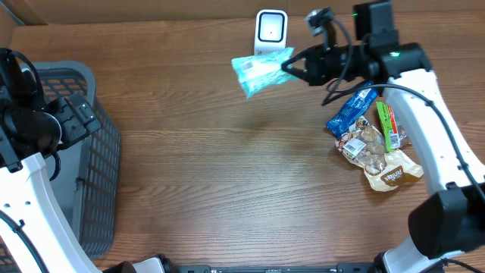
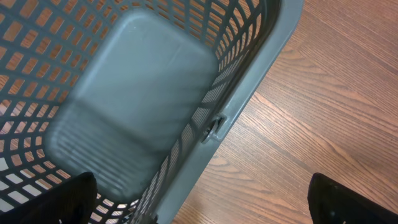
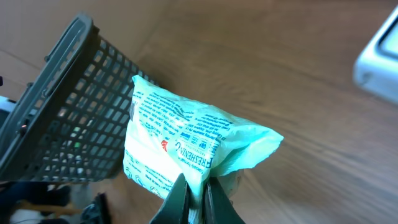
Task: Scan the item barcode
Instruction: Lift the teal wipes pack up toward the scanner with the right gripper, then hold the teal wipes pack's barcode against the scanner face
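A pale green packet (image 1: 261,72) with blue print hangs in the air just in front of the white scanner (image 1: 270,30) at the table's far edge. My right gripper (image 1: 290,67) is shut on the packet's right end. In the right wrist view the packet (image 3: 186,146) fills the middle, its edge pinched between my right gripper's (image 3: 198,186) black fingers, and a corner of the scanner (image 3: 379,59) shows at the far right. My left gripper (image 2: 202,202) hangs open over the grey basket's rim (image 2: 245,102), holding nothing.
The grey mesh basket (image 1: 98,163) stands at the left edge of the table. Several other packets lie at the right: a blue one (image 1: 350,110), a green bar (image 1: 387,125) and a tan snack bag (image 1: 375,155). Bare wood lies between basket and packets.
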